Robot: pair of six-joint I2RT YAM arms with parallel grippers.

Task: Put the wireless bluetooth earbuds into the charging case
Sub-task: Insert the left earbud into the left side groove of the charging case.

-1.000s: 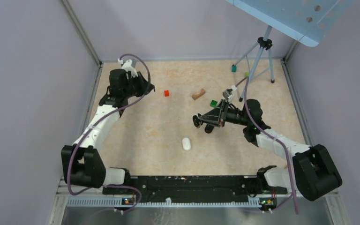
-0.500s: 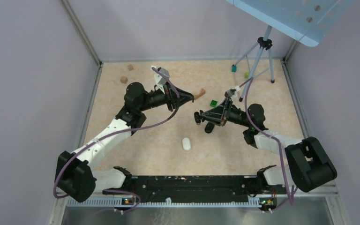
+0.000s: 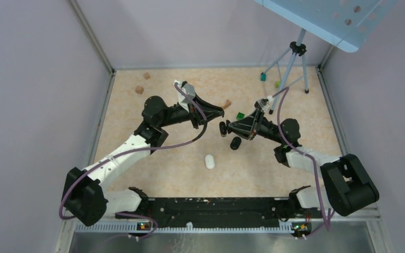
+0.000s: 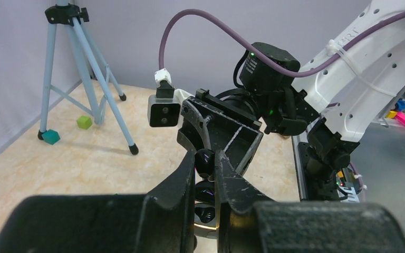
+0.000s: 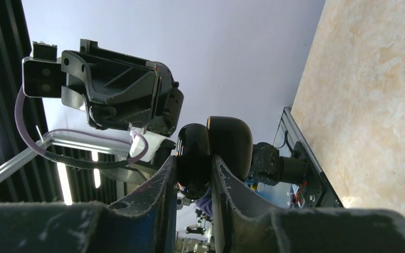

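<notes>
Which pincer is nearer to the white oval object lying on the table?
Right. The right pincer, holding the black case, hangs just beyond and right of the white object; the left pincer, holding an earbud, is farther back.

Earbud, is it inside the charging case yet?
Out. The earbud is pinched in the left gripper, outside the charging case the right gripper holds.

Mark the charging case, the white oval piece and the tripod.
charging case (image 5: 192,155), right wrist view, its glossy body
white oval piece (image 3: 209,161), top view, its middle
tripod (image 3: 297,49), top view, hub above the legs
</notes>
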